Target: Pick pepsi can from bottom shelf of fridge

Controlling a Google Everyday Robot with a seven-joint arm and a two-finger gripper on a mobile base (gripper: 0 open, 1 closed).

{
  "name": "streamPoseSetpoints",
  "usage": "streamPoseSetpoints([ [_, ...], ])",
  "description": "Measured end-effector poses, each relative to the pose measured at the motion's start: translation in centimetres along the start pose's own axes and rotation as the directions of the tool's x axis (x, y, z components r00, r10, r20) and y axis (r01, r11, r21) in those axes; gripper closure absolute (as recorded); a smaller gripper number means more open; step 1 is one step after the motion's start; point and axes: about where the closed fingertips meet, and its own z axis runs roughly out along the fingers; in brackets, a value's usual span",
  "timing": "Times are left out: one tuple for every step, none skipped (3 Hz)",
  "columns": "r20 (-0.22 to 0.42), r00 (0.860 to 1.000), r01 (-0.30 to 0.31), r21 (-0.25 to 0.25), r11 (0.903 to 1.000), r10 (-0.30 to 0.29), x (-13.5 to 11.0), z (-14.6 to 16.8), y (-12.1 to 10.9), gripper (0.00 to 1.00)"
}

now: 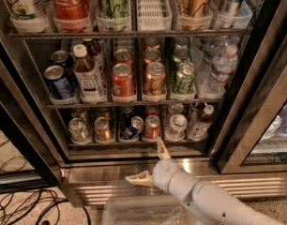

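The fridge (134,170) stands open, with its steel frame and ribbed base grille at the bottom. On the bottom shelf (134,144) a dark-blue pepsi can (132,127) leans in the third lane, between an orange-gold can (103,129) and a red can (152,127). My gripper (148,163) is open and empty, in front of the steel sill just below the shelf. Its upper finger (161,147) points up toward the red can, and the lower finger (135,178) points left. It touches no can.
A greenish can (79,129) and two bottles (176,125) share the bottom shelf. The middle shelf holds a blue can (56,81), a bottle and several cans. A clear plastic bin (143,214) sits below my arm. Cables (26,205) lie on the floor at left. A door edge (256,121) stands at right.
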Motion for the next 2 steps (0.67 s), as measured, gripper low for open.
streamPoseSetpoints([
  [0.060,0.994,-0.101,0.078,0.9918,0.096,0.89,1.43,0.65,0.00],
  [0.091,0.981,-0.183,0.124,0.9752,0.172,1.23,2.17,1.35,0.00],
])
